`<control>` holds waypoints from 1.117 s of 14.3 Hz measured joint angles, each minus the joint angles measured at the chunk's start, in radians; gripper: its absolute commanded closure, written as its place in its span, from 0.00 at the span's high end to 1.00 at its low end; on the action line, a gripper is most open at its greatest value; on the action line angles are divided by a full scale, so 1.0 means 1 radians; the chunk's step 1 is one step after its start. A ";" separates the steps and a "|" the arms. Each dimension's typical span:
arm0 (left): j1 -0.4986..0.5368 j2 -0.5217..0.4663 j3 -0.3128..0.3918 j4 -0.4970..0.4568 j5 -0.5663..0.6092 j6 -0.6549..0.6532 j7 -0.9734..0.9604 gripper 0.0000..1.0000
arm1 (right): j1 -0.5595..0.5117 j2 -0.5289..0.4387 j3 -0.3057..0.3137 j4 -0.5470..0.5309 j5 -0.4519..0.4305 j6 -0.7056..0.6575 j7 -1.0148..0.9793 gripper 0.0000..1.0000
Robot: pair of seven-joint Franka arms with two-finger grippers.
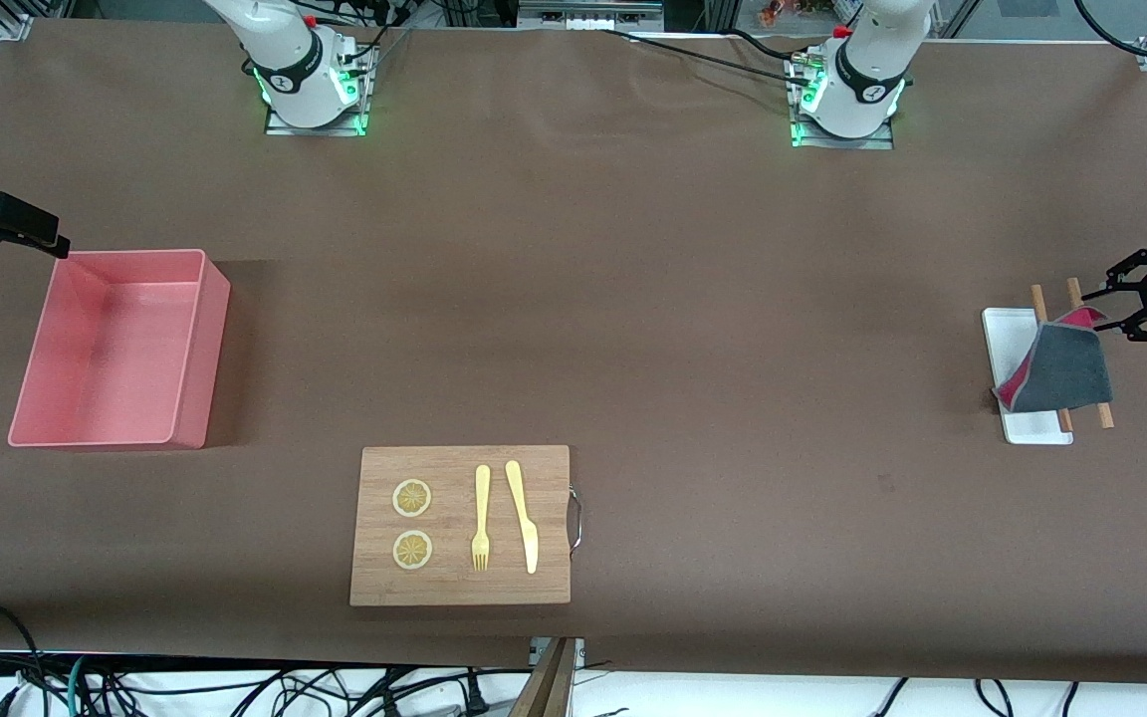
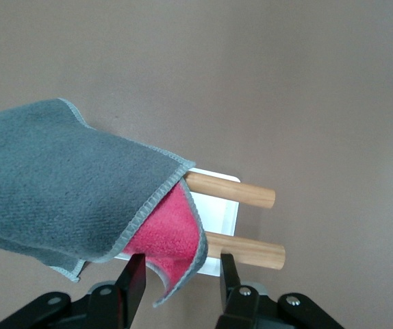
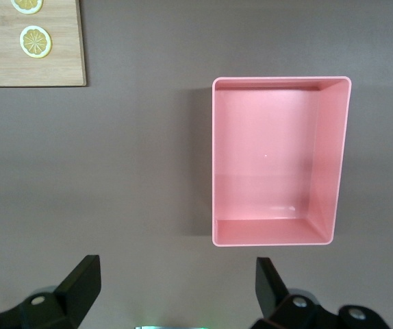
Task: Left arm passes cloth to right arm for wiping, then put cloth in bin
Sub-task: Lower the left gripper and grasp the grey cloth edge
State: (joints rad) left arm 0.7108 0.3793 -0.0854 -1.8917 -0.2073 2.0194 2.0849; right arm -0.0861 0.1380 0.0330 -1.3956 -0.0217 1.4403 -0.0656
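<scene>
Partly closed, left claw (image 2: 179, 284) pinches the cloth's (image 2: 59, 185) corner.

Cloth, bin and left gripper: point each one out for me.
cloth (image 1: 1061, 370): front view, grey face.
bin (image 1: 190, 351): front view, side wall toward the cutting board.
left gripper (image 1: 1109, 311): front view, between fingertips.
</scene>
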 measured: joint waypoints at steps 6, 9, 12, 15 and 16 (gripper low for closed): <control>0.003 0.001 0.001 0.000 0.000 -0.002 0.001 0.10 | 0.001 0.000 0.001 0.003 0.012 0.000 0.000 1.00; 0.003 0.004 0.001 0.000 0.000 -0.002 0.001 0.00 | 0.001 0.000 0.001 0.003 0.013 0.000 0.000 1.00; 0.003 0.004 0.001 0.005 0.000 -0.002 0.001 0.00 | 0.001 0.000 0.001 0.003 0.013 0.000 0.000 1.00; 0.002 0.004 -0.002 0.028 0.000 -0.024 -0.003 0.00 | 0.001 0.000 0.001 0.003 0.014 0.000 0.000 1.00; 0.002 0.004 -0.006 0.038 0.004 -0.030 -0.008 0.00 | 0.001 0.000 0.001 0.003 0.014 0.000 0.000 1.00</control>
State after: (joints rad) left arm 0.7129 0.3831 -0.0910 -1.8540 -0.2031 1.9899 2.0769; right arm -0.0855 0.1380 0.0339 -1.3924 -0.0077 1.4403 -0.0657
